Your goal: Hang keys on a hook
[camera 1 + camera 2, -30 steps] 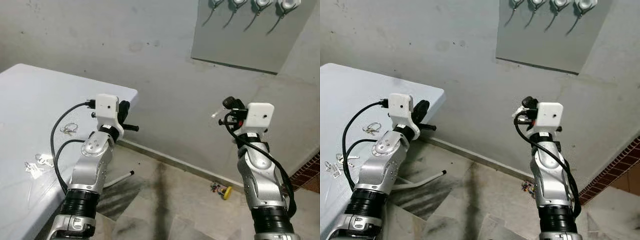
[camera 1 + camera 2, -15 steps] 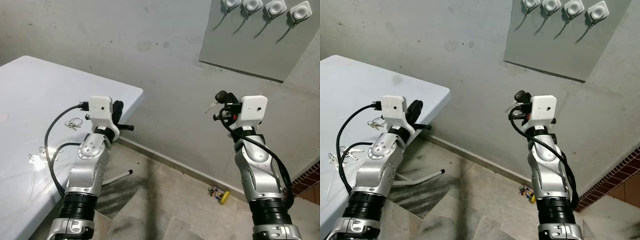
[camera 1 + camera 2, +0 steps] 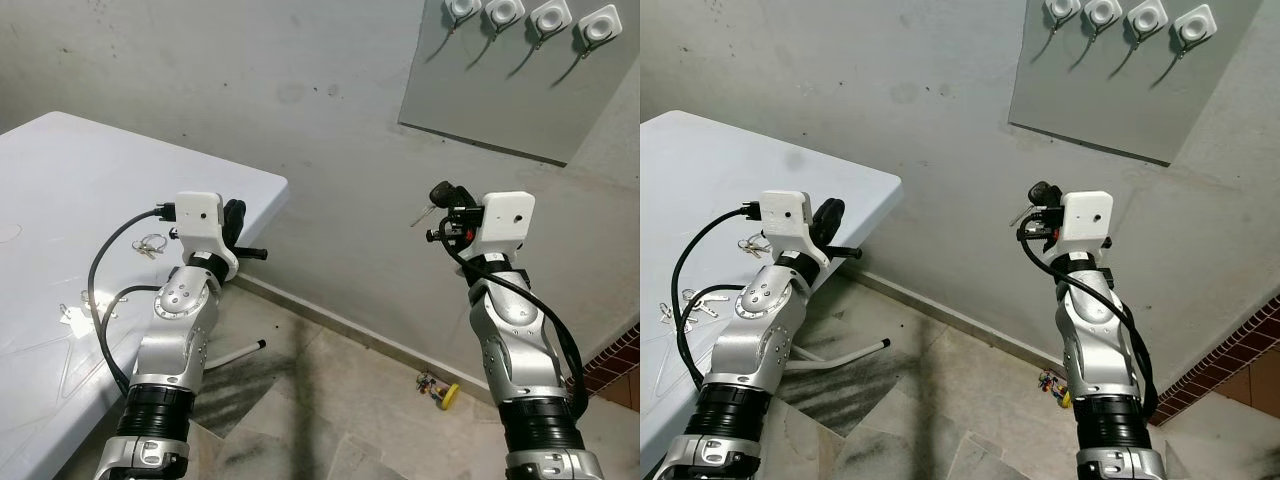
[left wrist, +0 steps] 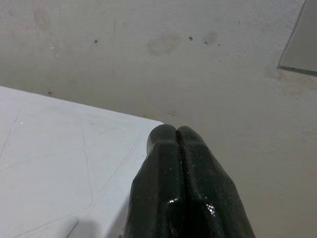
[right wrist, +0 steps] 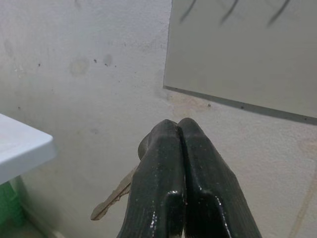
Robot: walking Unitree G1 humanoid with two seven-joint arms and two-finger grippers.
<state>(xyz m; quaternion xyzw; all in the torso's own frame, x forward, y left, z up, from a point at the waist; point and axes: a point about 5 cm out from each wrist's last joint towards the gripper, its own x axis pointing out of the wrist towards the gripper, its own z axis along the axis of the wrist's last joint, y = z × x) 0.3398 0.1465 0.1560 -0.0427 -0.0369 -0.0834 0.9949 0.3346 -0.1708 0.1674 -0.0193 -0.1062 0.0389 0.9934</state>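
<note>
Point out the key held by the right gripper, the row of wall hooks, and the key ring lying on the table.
key (image 5: 113,201), right wrist view, on the blade sticking out beside the shut fingers.
wall hooks (image 3: 548,17), left eye view, on one hook's white base.
key ring (image 3: 151,243), left eye view, on the ring itself.

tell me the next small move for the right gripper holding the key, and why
Probably raise the right gripper up toward the grey wall panel. It is shut on a small metal key that sticks out beside its fingers, and the four white hooks sit well above it. The left gripper is shut, near the white table.
</note>
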